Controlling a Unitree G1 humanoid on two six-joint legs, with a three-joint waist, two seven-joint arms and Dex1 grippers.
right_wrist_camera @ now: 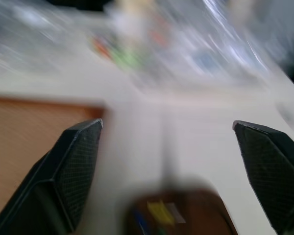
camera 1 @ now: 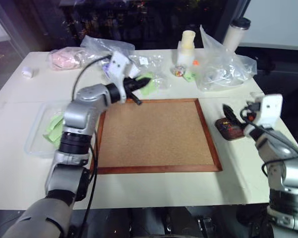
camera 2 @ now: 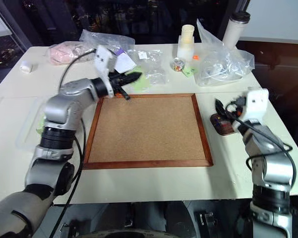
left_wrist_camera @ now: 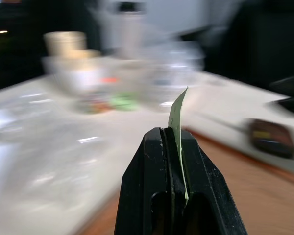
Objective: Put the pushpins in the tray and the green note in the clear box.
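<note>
Two arms up over table. My L gripper (camera 1: 137, 89) clamped tight on green note (camera 1: 147, 84), note edge-on btwn fingers, held above far-left corner of corkboard (camera 1: 156, 134); forearm reaching fwd, wrist angled to the right. R gripper (right_wrist_camera: 169, 147) spread wide, nothing in it, hovering just above tray (camera 1: 228, 129) beside corkboard's right edge. Clear box (camera 1: 36, 134) at left of board, pale green slips inside.
</note>
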